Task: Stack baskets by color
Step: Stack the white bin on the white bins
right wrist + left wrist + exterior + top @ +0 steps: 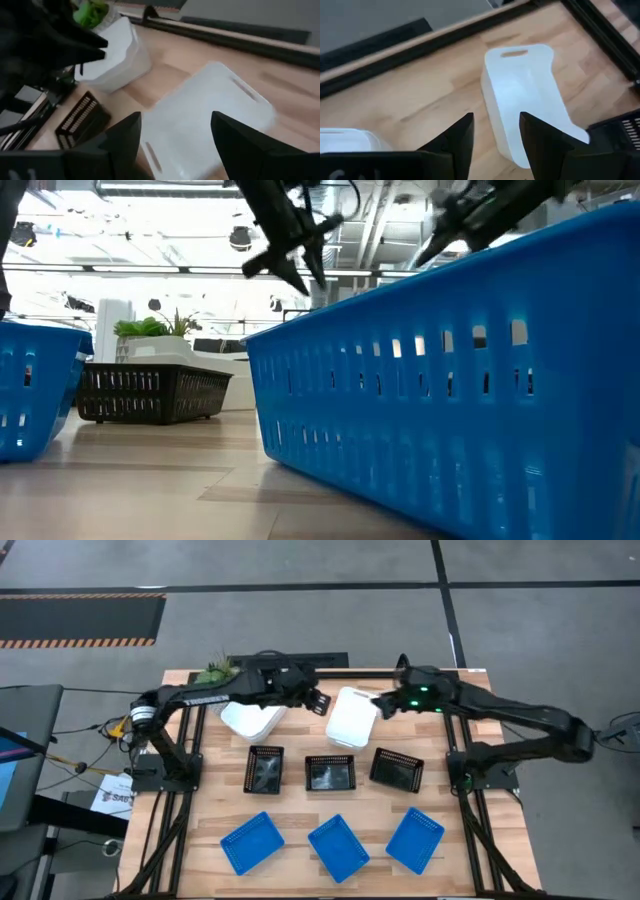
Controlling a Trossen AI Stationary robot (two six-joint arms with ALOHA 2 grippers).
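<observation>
Risk lies with the lone white basket [352, 717], standing upright on the tabletop [300, 805] between both arms: a grip by its smooth wall could slip. The left gripper [318, 702] hangs just beside it, half open and empty; the right gripper [384, 705] is spread wide, empty. Two white baskets [251, 720] appear nested; three black mesh baskets [331, 772] and three blue baskets [336, 845] sit empty, unstacked.

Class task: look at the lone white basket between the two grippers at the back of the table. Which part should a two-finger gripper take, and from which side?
Probably a thin side wall of the lone white basket, one finger inside and one outside, coming down from above. It sits upright with its mouth open upward, and the rim is free all round. The open right gripper is beside it; the open left gripper is on its other side.
</observation>
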